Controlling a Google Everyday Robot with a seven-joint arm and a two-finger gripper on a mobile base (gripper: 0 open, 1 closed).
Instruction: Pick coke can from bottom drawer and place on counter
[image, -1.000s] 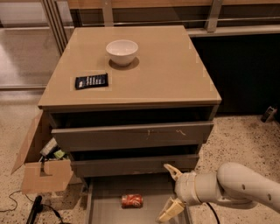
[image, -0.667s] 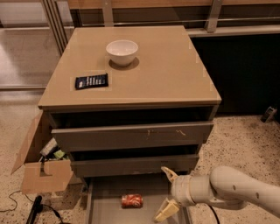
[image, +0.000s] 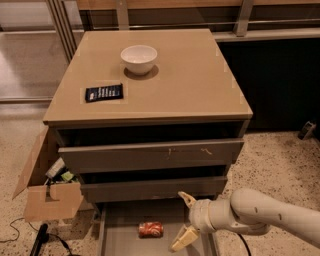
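Observation:
The coke can (image: 151, 229) lies on its side on the floor of the pulled-out bottom drawer (image: 120, 227). My gripper (image: 183, 222) is open over the drawer's right part, a short way to the right of the can and not touching it; one finger (image: 187, 199) points up near the middle drawer's front, the other (image: 183, 239) points down toward the drawer floor. The white arm comes in from the lower right. The tan counter (image: 175, 80) forms the cabinet's top.
A white bowl (image: 139, 58) and a flat black packet (image: 103, 92) lie on the counter. The two upper drawers (image: 150, 155) stand slightly open. An open cardboard box (image: 47, 187) with items sits on the floor at the cabinet's left. Cables lie at the lower left.
My gripper and arm have moved left over the drawer, closer to the can. The can has not moved.

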